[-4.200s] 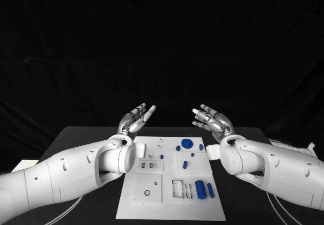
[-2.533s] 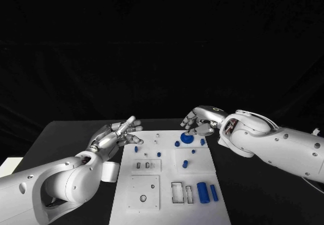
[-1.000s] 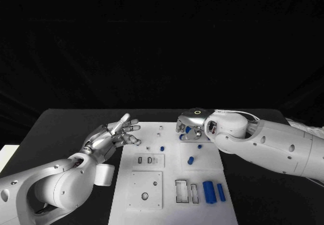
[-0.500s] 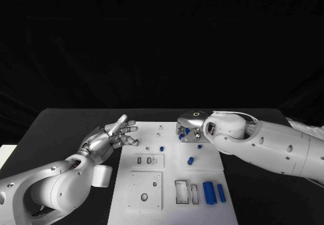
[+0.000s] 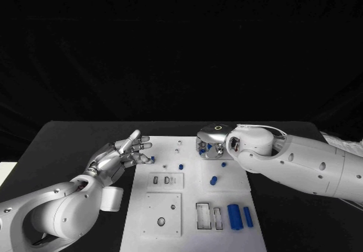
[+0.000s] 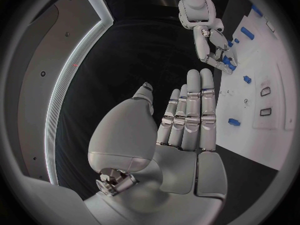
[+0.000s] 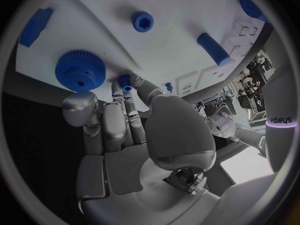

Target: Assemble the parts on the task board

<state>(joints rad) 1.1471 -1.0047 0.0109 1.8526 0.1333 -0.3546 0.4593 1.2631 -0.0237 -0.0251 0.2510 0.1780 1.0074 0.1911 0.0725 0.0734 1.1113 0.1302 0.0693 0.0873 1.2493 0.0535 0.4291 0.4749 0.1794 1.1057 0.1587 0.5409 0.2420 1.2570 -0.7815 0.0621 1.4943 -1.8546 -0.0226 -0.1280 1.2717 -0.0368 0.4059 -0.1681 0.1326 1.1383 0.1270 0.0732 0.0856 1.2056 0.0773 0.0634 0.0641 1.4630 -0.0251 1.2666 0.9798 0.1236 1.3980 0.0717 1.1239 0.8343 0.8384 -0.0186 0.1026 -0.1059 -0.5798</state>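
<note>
Right hand (image 5: 210, 146), at the upper middle of the frame, is curled down onto the task board (image 5: 193, 210), a small blue peg (image 7: 126, 81) touched by its fingertips beside the blue gear (image 7: 78, 70). Left hand (image 5: 121, 155) is held spread and empty at the board's left edge.

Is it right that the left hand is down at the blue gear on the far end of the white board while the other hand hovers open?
No, it is the right hand at the blue gear, as the right wrist view shows. The left hand hovers open beside the white board.
</note>
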